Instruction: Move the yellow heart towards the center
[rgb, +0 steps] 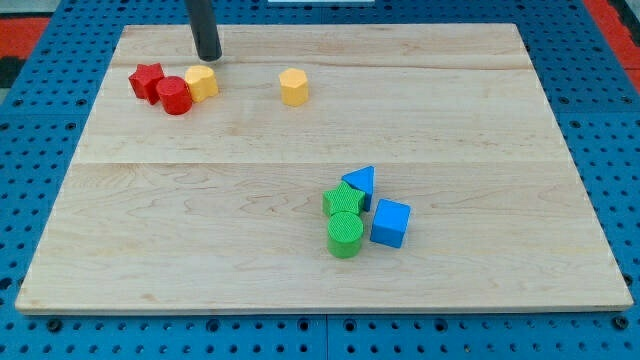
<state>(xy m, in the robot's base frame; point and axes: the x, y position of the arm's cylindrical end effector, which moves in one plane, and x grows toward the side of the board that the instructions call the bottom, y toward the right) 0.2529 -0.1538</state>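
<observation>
A yellow block (202, 82) that looks like the heart lies near the view's top left and touches a red cylinder (174, 96) on its left. My tip (208, 58) rests on the board just above this yellow block, a small gap away. A second yellow block (293, 87), which looks like a hexagon, lies alone to the right of it.
A red star (146, 80) sits left of the red cylinder. Right of centre and lower, a blue triangle (360, 183), a green star (343, 200), a green cylinder (344, 235) and a blue cube (390, 222) form a tight cluster. The wooden board (200, 250) lies on a blue pegboard.
</observation>
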